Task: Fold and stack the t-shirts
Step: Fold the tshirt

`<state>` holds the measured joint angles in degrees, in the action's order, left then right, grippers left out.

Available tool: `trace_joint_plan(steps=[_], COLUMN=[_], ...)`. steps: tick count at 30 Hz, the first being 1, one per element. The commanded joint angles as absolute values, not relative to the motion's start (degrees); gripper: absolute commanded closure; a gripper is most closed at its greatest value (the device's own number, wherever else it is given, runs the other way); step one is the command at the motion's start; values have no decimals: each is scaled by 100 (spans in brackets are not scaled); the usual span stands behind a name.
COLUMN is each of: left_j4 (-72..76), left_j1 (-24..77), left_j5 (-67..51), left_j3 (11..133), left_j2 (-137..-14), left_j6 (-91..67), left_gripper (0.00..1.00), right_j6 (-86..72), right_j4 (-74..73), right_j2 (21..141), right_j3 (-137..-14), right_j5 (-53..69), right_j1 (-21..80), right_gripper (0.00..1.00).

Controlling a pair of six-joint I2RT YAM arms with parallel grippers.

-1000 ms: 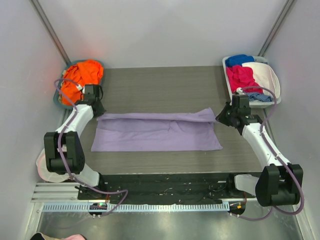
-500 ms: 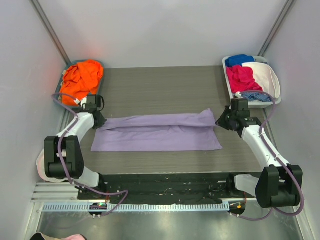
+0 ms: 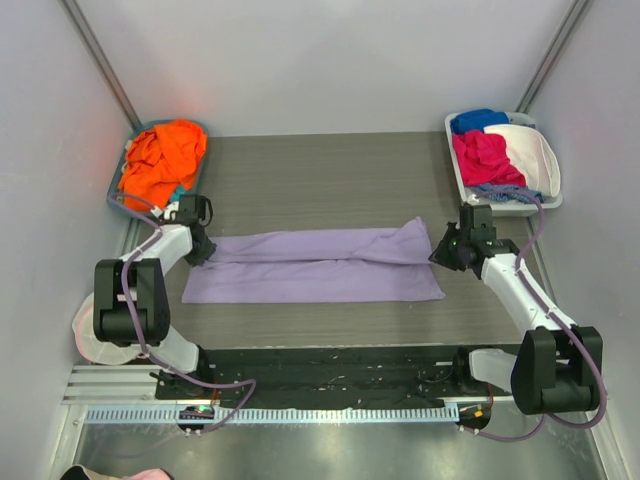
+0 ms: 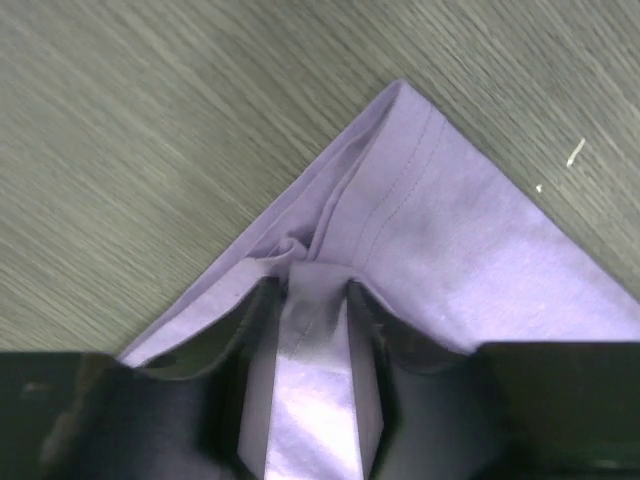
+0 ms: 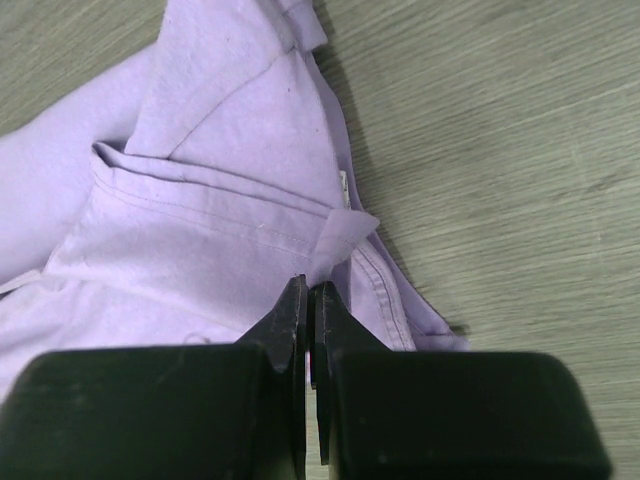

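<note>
A lavender t-shirt [image 3: 320,268] lies across the table as a long band, its far edge folded toward me. My left gripper [image 3: 203,250] rests on the band's left end. In the left wrist view its jaws [image 4: 312,295] stand apart, with a fold of the lavender cloth [image 4: 470,250] lying loose between the fingers. My right gripper [image 3: 437,252] is at the band's right end. The right wrist view shows it [image 5: 310,295] shut on a pinch of the shirt's hem [image 5: 200,230]. An orange t-shirt [image 3: 165,150] fills the basket at the back left.
The blue-grey basket [image 3: 113,197] with the orange shirt stands just behind my left arm. A white basket [image 3: 538,203] with blue, pink and white clothes sits at the back right. A round white pouch [image 3: 85,335] lies by the left arm's base.
Both grippers drew the shirt's far edge toward me, narrowing the fold. The left gripper's jaws have parted; the right stays shut on the cloth.
</note>
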<state>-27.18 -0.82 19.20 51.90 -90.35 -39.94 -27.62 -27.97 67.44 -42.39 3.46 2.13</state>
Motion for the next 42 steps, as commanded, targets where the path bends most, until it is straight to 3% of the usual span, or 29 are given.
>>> trace_joint_plan(steps=[1,5,9,12,13,16,18,27,42], left_j4=[-2636,-2698,-2803,-2892,-2944,-3014,-3076,-3181,-3436], left_j1=[-97,-88,-97,-88,-88,-79,-79,-53,-53], left_j5=[2197,2153,2074,1934,1907,1741,1679,1222,897], left_j3=[5072,4992,5045,5106,5106,5080,5028,4667,4272], left_j2=[-8632,-8157,-7665,-7305,-7208,-6830,-6540,-5468,-4895], left_j6=[-4227,-4324,-4394,-4395,-4412,-4438,-4465,-4386,-4157], left_gripper=[58,50,49,48,48,48,48,48,46], right_j6=[-2848,-2856,-2856,-2874,-2900,-2953,-2979,-2866,-2417], right_j4=[-2891,-3014,-3207,-3330,-3366,-3480,-3568,-2455,-1415], right_j2=[6741,6767,6820,6812,6794,6619,6452,6652,9367], right_j3=[-4149,-4105,-4096,-4096,-4096,-4131,-4210,-4552,-6205], right_j5=[465,510,518,571,580,571,484,1080,1767], right_j1=[193,185,185,193,193,185,185,202,869], right_gripper=[99,99,96,80,62,42,34,31,36])
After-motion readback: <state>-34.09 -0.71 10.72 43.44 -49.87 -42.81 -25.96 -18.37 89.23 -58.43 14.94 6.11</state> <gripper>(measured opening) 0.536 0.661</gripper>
